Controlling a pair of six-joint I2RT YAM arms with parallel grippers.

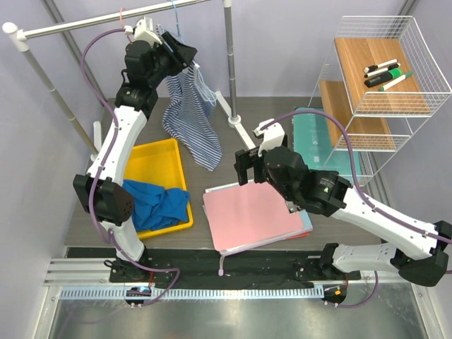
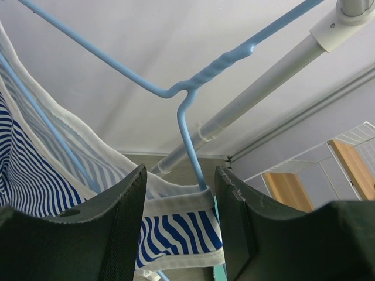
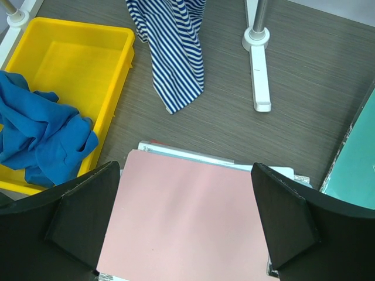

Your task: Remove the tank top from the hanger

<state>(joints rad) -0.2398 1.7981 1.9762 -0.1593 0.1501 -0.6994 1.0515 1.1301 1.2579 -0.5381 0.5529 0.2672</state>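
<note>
The blue-and-white striped tank top hangs from a light blue hanger on the white rail. My left gripper is raised to the hanger, open. In the left wrist view the gripper has its jaws either side of a strap of the tank top and the hanger wire, with gaps on both sides. My right gripper is open and empty, hovering over a pink folder. The tank top's hem shows in the right wrist view.
A yellow tray holds a blue cloth at the left. The pink folder lies on a stack of papers. The rack's post and foot, a teal box and a wire shelf with markers stand to the right.
</note>
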